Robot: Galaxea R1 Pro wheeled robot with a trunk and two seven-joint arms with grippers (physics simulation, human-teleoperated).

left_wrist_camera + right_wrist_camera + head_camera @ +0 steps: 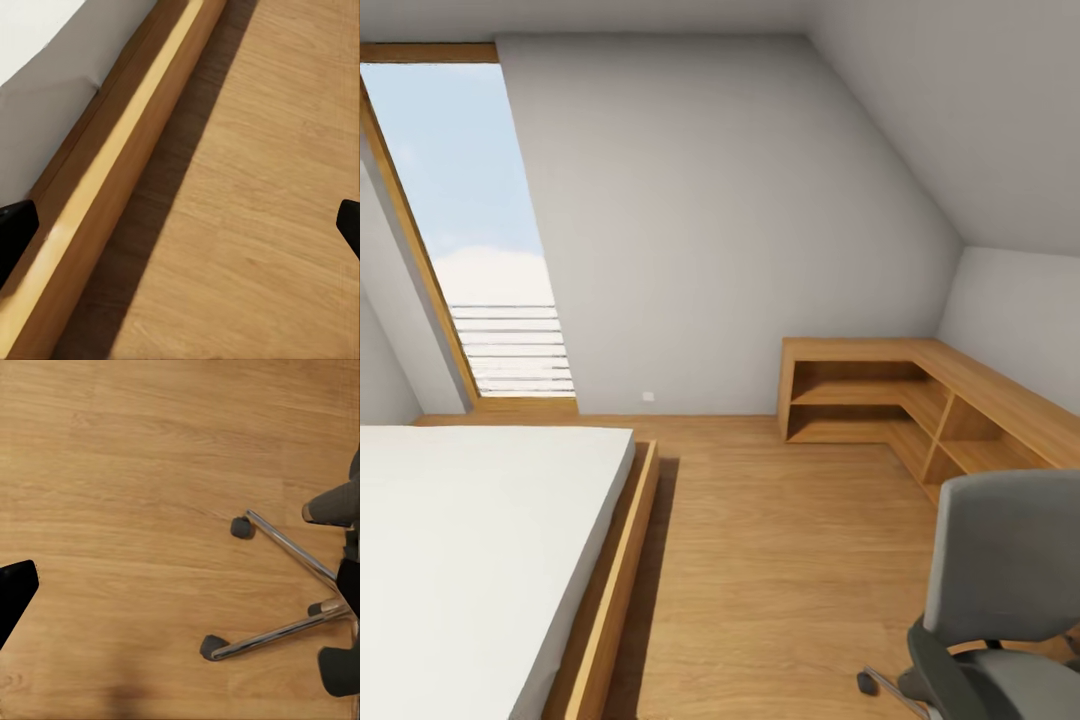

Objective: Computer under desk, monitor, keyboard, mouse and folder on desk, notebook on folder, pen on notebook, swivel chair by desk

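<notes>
The grey swivel chair [1005,570] stands at the lower right of the head view, its backrest facing me and part of its seat at the frame's edge. Its chrome legs [289,547] and dark casters show in the right wrist view over the wooden floor. My right gripper [180,592] hangs open above that floor beside the chair's base, one black fingertip [15,592] at the picture's edge. My left gripper [180,229] is open too, with nothing between its fingertips [13,229], above the floor along the bed's wooden frame.
A bed with a white mattress [470,540] on a wooden frame [610,600] takes up the left. A low L-shaped wooden shelf unit [900,390] runs along the far right corner. A slanted window [470,230] reaches the floor. Wooden floor [780,560] lies between bed and chair.
</notes>
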